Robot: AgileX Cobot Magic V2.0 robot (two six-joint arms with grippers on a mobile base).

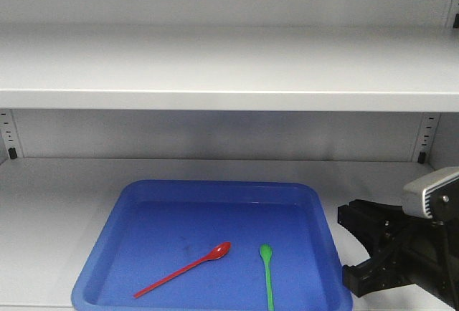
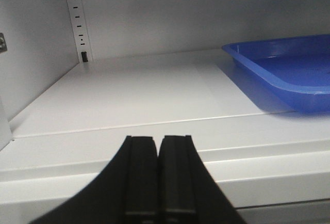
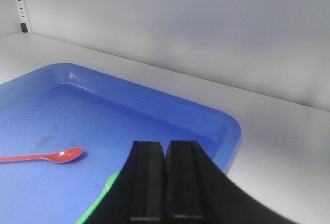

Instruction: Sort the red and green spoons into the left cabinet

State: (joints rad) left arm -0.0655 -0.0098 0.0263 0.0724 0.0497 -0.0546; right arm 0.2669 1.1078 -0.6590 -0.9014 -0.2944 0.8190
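Observation:
The red spoon (image 1: 188,267) and the green spoon (image 1: 267,275) lie side by side in the blue tray (image 1: 215,185), on the lower shelf (image 1: 50,211) of the left cabinet. In the right wrist view my right gripper (image 3: 165,144) is shut and empty above the tray's (image 3: 227,126) near right part. The red spoon (image 3: 56,156) lies to its left, and the green spoon (image 3: 111,182) is partly hidden behind its left finger. My left gripper (image 2: 157,139) is shut and empty at the shelf's front edge, left of the tray (image 2: 268,77).
An upper shelf (image 1: 215,67) hangs over the tray and limits height. Slotted rails (image 2: 77,17) run up the cabinet's back corners, and the left side wall (image 2: 26,53) stands close. The right arm's black body (image 1: 391,250) sits beside the tray's right rim.

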